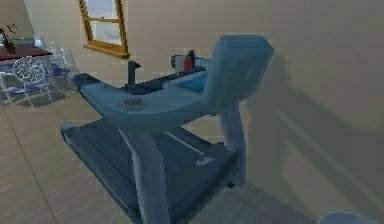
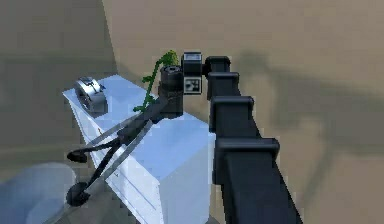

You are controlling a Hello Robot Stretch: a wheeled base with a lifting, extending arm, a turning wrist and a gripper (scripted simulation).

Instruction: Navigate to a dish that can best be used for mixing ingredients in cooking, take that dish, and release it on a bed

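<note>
I couldn't tell whether my gripper (image 2: 73, 176) held anything, and turning risked it sweeping the round metal thing (image 2: 92, 93) off the dresser (image 2: 175, 160) alongside.

The arm (image 2: 245, 150) is a dark, almost black square bar built of boxy segments, each a little slimmer than the last. At its end sit two small white squares (image 2: 189, 84) with black marks. Beside them the pincer (image 2: 74, 175) has a dark blocky body and two thin grey fingers (image 2: 118, 135) tipped with small round pads (image 2: 73, 156).
</note>
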